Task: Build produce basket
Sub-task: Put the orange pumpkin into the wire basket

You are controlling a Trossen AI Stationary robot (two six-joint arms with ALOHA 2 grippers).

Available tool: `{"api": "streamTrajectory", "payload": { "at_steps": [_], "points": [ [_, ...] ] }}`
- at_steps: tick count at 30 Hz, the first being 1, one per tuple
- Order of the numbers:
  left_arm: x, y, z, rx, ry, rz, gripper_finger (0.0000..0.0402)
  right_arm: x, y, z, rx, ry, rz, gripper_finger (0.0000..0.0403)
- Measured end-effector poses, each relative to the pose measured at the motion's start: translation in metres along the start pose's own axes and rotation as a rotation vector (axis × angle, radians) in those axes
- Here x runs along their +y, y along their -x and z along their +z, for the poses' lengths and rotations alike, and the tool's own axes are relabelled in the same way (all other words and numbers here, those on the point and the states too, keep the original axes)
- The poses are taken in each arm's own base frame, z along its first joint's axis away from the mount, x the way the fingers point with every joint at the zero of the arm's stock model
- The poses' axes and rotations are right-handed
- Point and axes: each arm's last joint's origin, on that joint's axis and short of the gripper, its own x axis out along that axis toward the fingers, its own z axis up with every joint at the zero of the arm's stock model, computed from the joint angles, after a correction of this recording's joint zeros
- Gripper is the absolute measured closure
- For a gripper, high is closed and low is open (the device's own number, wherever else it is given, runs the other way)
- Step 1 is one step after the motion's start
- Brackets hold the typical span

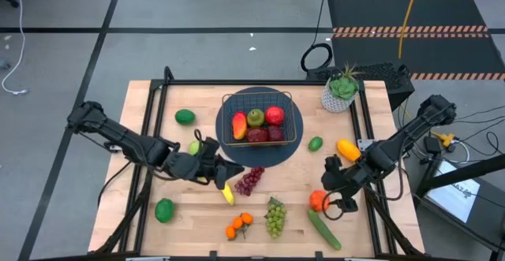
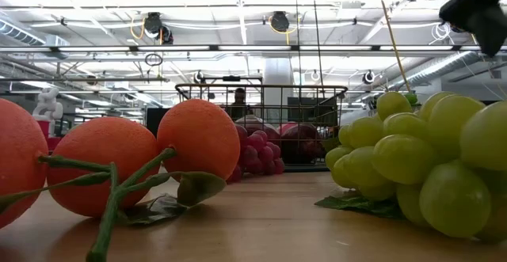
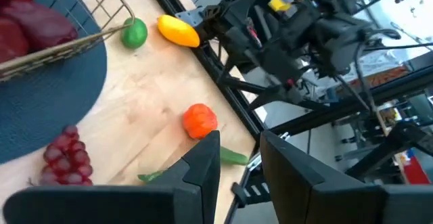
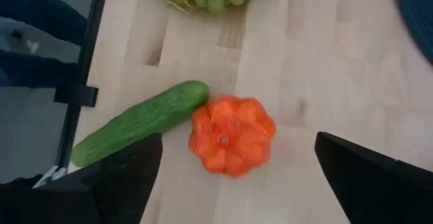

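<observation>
The wire basket (image 1: 260, 119) stands on a round dark mat and holds a mango, a green fruit, a red apple and two dark red fruits. My right gripper (image 4: 237, 183) hangs open, pointing down, its fingers well above an orange-red pepper (image 4: 232, 135) that lies on the table beside a cucumber (image 4: 139, 122); it touches neither. My left gripper (image 3: 240, 176) is in front of the mat, pointing toward the table's right, slightly open with nothing between its fingers. A banana (image 1: 227, 192) and purple grapes (image 1: 251, 180) lie on the table just by it.
Loose on the table are green grapes (image 1: 274, 216), oranges (image 1: 239, 226), three limes (image 1: 164, 210) (image 1: 185, 117) (image 1: 315, 143), a pale pear (image 1: 194, 147) and a yellow fruit (image 1: 348, 149). A potted plant (image 1: 341, 91) stands at the far right. Dark frame rails run along the table's sides.
</observation>
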Motion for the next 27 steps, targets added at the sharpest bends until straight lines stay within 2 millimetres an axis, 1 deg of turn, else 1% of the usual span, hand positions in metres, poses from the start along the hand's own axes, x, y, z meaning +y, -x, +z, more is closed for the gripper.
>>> {"api": "streamTrajectory", "payload": {
  "at_steps": [2, 4, 8, 15, 20, 27],
  "points": [
    [0.0, -0.002, -0.002, -0.004, 0.02, 0.002, 0.0295, -0.001, -0.011, -0.006, -0.014, 0.023, 0.011, 0.0006],
    [0.0, -0.001, -0.006, -0.004, 0.024, 0.01, 0.0295, -0.001, -0.023, -0.01, -0.037, 0.041, 0.039, 0.0006],
    [-0.002, 0.0, -0.007, -0.025, 0.037, 0.011, 0.0295, -0.004, -0.041, -0.02, -0.011, 0.047, 0.074, 0.0003],
    [0.0, -0.001, -0.004, -0.046, 0.032, 0.025, 0.0295, -0.011, -0.053, -0.032, 0.001, 0.048, 0.037, 0.0003],
    [0.002, -0.003, 0.001, -0.061, 0.032, 0.038, 0.0295, -0.014, -0.065, -0.039, -0.047, -0.007, 0.066, 0.0003],
    [0.005, -0.006, 0.006, -0.078, 0.017, 0.049, 0.0295, -0.023, -0.081, -0.053, -0.048, -0.094, 0.073, 0.0003]
  ]
}}
